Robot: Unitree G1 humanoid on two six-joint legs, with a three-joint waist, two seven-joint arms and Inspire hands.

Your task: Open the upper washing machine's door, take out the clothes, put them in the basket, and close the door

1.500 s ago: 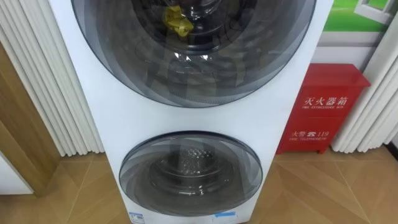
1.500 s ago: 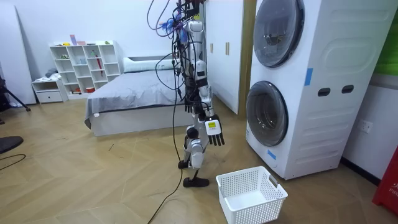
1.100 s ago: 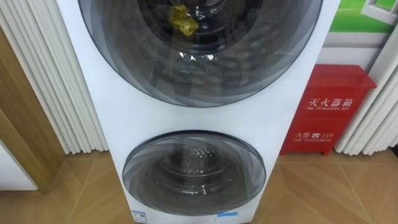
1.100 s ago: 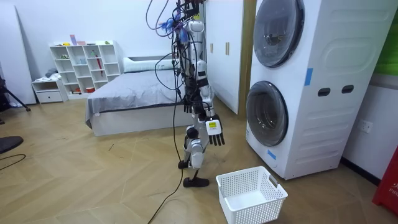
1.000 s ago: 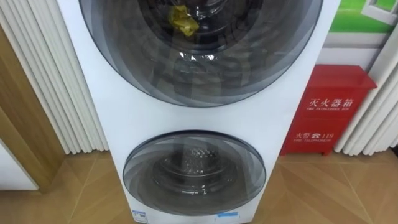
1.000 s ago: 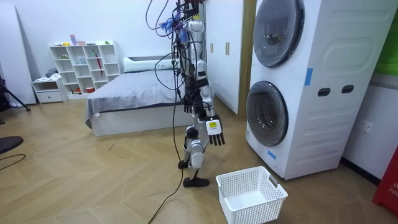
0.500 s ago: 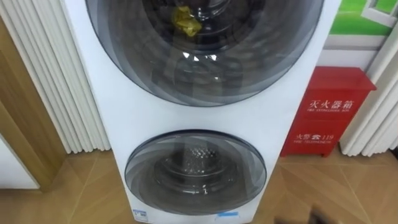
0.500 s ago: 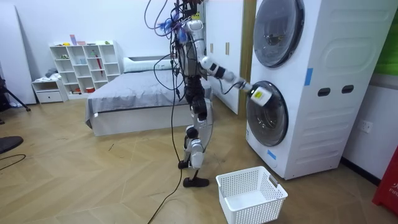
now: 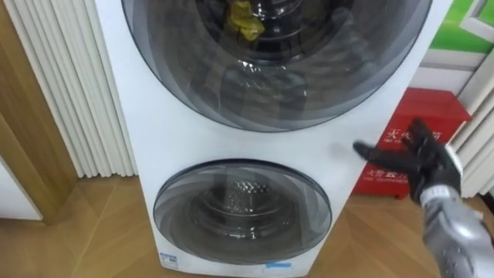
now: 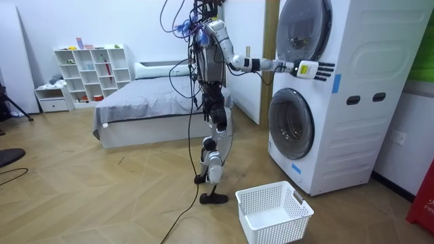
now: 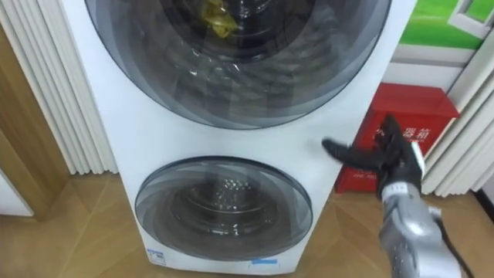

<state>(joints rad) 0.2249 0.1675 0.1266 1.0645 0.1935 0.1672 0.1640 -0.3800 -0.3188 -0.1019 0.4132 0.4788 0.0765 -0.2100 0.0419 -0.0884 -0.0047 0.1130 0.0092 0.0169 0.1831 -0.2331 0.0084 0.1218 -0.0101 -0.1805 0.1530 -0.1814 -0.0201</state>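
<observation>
Start at the floor: locate the white laundry basket (image 10: 274, 211) on the wood floor (image 10: 102, 196), near the front of the washing machine (image 10: 366, 61) and just to the room view's right of the standing robot's feet. Next, find the right robot hand (image 9: 421, 162) held up on an outstretched arm, back toward the robot's right, fingers straight and spread, thumb out to the robot's left, gripping nothing. Place it at the right edge of the machine's white front panel, level with the band between the two round doors; do not read contact with the panel either way. Behind the hand, note the lower door (image 9: 242, 212), shut, dark glass, a metal drum hub visible through it. Above, note the upper door (image 9: 278, 85), larger, also shut. Look through its glass for the task's thing: a yellow garment (image 9: 245, 19) inside the upper drum, crumpled, just left of the drum's hub, cut off by the top edge of the eye views. Read its long axis as steep, running from upper left down to lower right. Further back, to the machine's right, note the red cabinet (image 11: 432, 104) on the floor, partly covered by the hand, and a white pleated curtain (image 9: 69, 93) to the machine's left. In the room view, well behind the robot, note a bed (image 10: 149, 108) and a white shelf unit (image 10: 91, 71) against the far wall.
</observation>
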